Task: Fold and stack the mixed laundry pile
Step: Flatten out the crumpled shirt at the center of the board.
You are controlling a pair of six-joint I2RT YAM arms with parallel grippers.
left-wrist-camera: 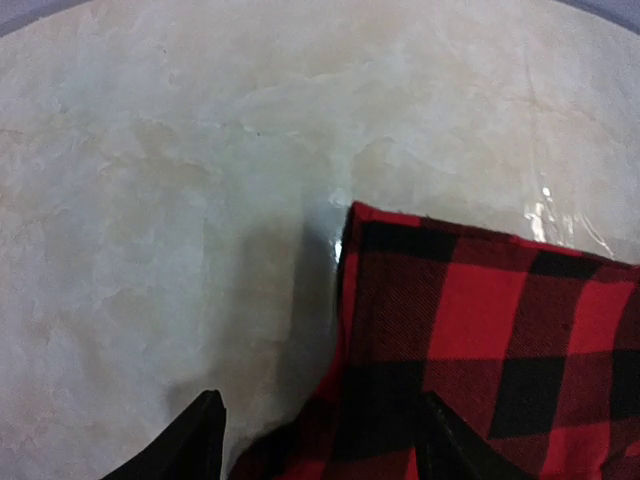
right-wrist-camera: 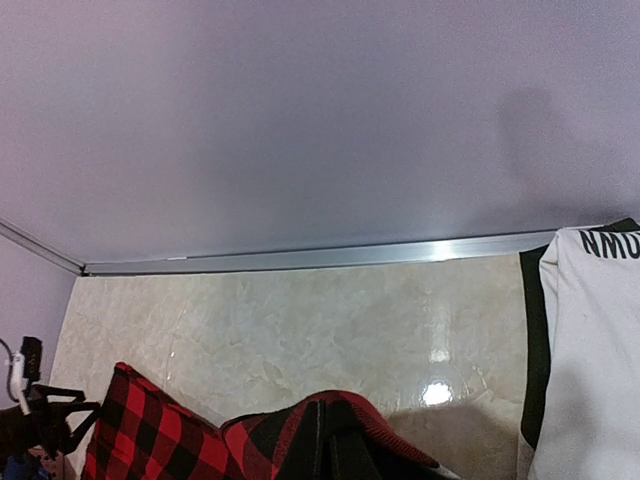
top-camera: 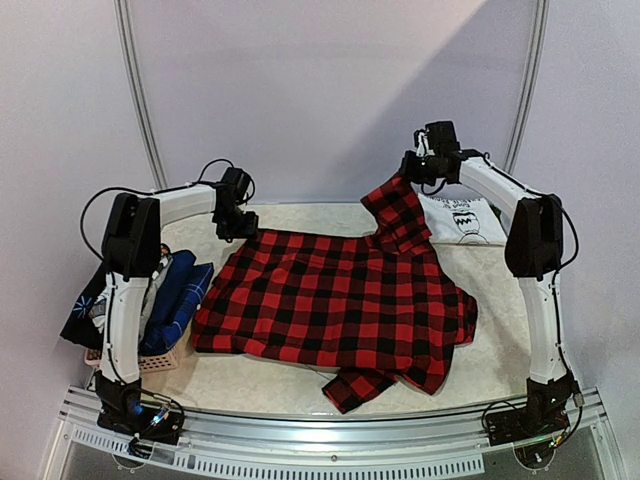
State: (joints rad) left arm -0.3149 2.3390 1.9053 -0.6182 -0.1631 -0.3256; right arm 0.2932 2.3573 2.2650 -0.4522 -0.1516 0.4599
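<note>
The red-black plaid shirt [top-camera: 330,300] lies spread across the middle of the table. My right gripper [top-camera: 405,178] is shut on its far right corner and holds that part raised above the table. In the right wrist view the cloth [right-wrist-camera: 200,445] bunches over the closed gripper [right-wrist-camera: 335,445]. My left gripper [top-camera: 238,228] is open and low at the shirt's far left corner. In the left wrist view this gripper [left-wrist-camera: 320,425] has the shirt's corner [left-wrist-camera: 480,320] lying between its fingers, nearer the right one. A white T-shirt with dark print [top-camera: 462,220] lies folded at the back right, also seen in the right wrist view [right-wrist-camera: 590,350].
A small pinkish basket [top-camera: 150,362] at the left edge holds blue plaid cloth [top-camera: 180,295] and a navy piece [top-camera: 82,312] hanging over its side. The back wall [right-wrist-camera: 300,120] and its metal rail [right-wrist-camera: 320,258] stand close behind the right gripper.
</note>
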